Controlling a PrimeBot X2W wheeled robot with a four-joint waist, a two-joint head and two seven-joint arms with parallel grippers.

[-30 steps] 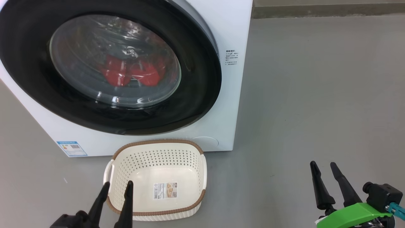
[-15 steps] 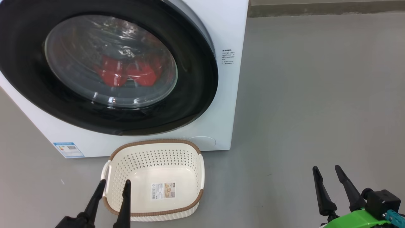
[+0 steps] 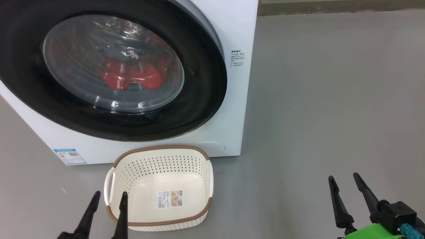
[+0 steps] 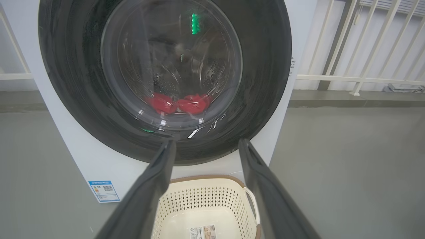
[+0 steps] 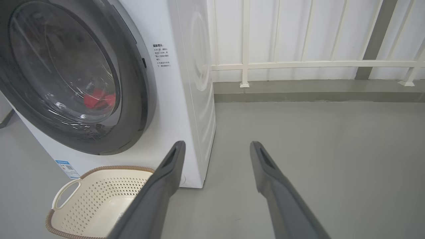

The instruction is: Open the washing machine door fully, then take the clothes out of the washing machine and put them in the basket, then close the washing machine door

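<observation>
Left jaws apart and empty, dark fingers (image 3: 87,215) at the lower left of the head view, one fingertip over the near left corner of the basket (image 3: 162,146), the other just outside its handle. Right jaws likewise apart and empty, fingers (image 3: 337,202) at lower right over bare floor (image 3: 332,99), well apart from everything. The basket stands on the floor, empty, just in front of the washing machine (image 3: 237,109). The washing machine door (image 3: 206,83) fills the upper left and lies shut against the cabinet. The clothes (image 3: 129,76) show red through the glass, low in the drum. Judgement: step one, opening the door, is not yet begun. The next move calls for one arm to rise to the door's edge, probably the right-hand side, hook a finger behind the black rim and swing it wide without knocking the basket. Against a second ago: the whole head view has drifted left, so the camera moved. The left fingers sit lower and further left relative to the basket. The door is unchanged.
</observation>
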